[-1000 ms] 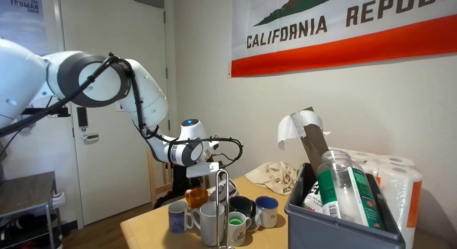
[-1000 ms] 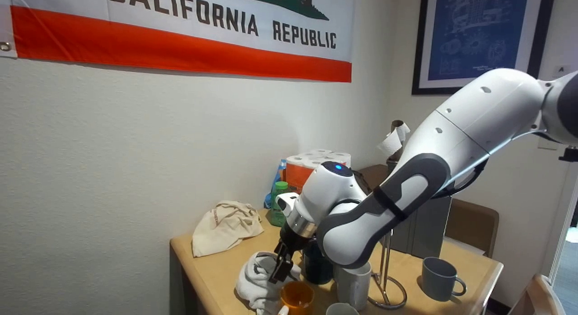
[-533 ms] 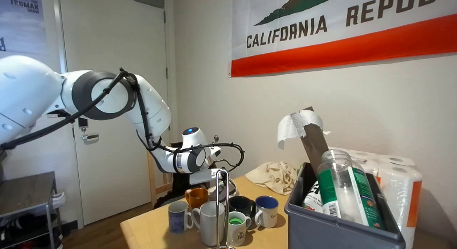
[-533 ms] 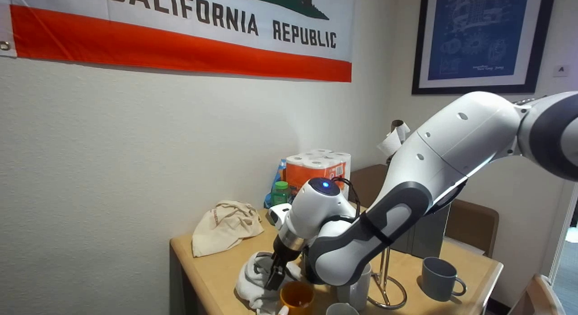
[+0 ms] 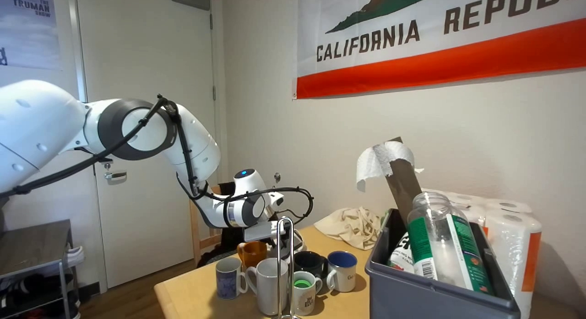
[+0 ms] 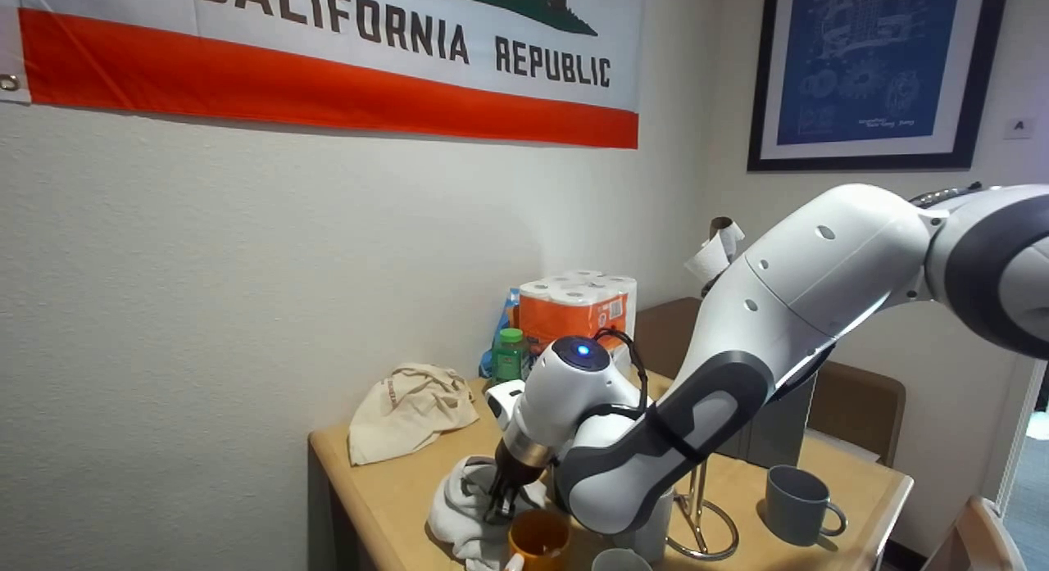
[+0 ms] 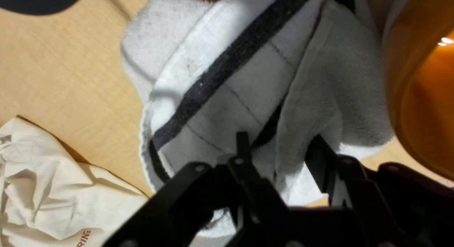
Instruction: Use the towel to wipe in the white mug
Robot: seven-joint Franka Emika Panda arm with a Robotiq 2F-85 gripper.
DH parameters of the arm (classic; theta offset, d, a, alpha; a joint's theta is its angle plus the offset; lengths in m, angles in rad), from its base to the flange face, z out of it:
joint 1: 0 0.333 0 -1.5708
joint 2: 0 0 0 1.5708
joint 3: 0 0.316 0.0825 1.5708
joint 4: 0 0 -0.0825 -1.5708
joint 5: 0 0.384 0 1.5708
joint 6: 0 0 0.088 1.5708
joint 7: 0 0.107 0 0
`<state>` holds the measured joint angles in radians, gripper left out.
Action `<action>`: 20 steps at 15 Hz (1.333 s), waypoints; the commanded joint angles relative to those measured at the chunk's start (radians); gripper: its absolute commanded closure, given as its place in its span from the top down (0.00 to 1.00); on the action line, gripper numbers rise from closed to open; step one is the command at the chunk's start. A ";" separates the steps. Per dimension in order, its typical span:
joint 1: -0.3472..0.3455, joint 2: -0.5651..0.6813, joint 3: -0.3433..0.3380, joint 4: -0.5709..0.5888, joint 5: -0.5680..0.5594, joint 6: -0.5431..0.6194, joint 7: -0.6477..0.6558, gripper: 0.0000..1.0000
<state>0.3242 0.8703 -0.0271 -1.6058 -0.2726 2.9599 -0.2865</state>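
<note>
The wrist view shows the fingers (image 7: 244, 162) well parted, folds of the striped towel (image 7: 230, 94) showing between them. In an exterior view the towel lies on the bench (image 6: 393, 489), just left of the orange mug (image 6: 538, 542); the tall white mug (image 6: 651, 534), outside the wrist view, stands farther right.

Wrist view: glare spots on orange mug (image 7: 422, 98), shadows across towel (image 7: 227, 112).
</note>
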 commanded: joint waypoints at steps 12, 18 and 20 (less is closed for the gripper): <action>-0.005 -0.048 0.012 0.063 -0.018 -0.057 0.053 0.01; -0.010 -0.185 0.013 0.056 -0.024 -0.092 0.050 0.01; 0.009 -0.248 -0.026 0.035 -0.047 -0.115 0.073 0.01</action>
<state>0.3215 0.7348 -0.0226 -1.5122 -0.2730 2.9041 -0.2656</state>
